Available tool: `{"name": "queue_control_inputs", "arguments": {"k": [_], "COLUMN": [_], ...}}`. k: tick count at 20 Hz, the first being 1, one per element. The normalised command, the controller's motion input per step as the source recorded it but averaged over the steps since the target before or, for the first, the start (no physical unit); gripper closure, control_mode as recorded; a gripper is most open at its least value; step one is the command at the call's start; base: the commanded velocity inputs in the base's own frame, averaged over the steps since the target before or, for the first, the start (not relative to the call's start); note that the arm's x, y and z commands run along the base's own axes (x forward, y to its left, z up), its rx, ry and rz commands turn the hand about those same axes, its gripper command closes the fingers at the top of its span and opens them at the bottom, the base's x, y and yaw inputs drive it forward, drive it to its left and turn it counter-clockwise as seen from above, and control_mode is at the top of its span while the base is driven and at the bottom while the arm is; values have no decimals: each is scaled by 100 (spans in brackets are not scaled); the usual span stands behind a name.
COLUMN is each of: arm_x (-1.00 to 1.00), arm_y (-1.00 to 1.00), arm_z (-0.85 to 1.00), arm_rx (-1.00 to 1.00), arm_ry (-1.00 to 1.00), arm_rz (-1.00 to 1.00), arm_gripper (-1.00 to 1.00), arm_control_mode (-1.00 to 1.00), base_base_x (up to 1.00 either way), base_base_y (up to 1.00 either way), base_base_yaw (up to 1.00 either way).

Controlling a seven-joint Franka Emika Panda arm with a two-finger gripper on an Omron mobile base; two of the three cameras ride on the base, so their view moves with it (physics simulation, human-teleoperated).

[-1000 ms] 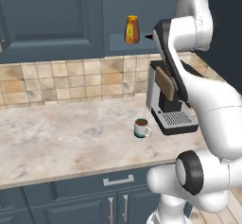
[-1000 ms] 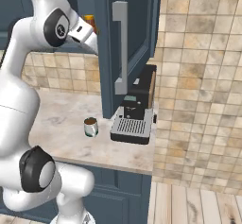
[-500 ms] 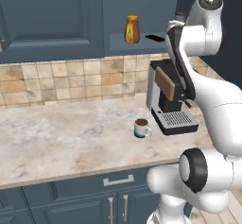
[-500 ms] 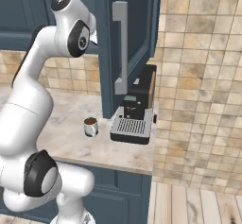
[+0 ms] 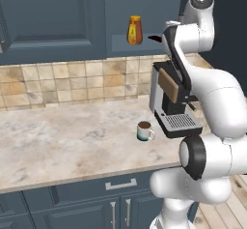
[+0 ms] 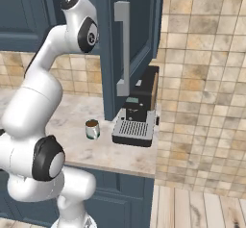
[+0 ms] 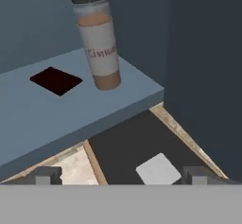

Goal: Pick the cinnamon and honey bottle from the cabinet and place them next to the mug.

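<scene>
One cinnamon (image 7: 98, 41) jar upright on cabinet (image 7: 56, 109) shelf, cap uppermost.

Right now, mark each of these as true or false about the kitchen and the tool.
1. The cinnamon stands upright on the cabinet shelf. True.
2. The tool grips the cinnamon. False: it is open, short of the jar.
3. The honey bottle sits on the counter beside the mug. False: it is up in the cabinet niche.
4. The mug stands left of the coffee machine in the left base view. True.
</scene>
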Motion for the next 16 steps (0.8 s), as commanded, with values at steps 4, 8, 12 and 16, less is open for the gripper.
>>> {"name": "queue_control_inputs", "arguments": {"k": [4,8,12,16], "arm_x": [35,40,36,45], "arm_y": [5,0,0,-1], "arm_z": [30,0,-12,-26], "arm_rx": [-15,-11,0,0], "arm_ry": [27,3,-13,-14], "arm_rz": [0,0,0,0], "arm_gripper": [-100,-100,-100,-100], "arm_control_mode": [-100,-100,-100,-100], "base_base_x": [0,0,0,0], "base_base_y": [0,0,0,0], "base_base_yaw": [0,0,0,0]}}
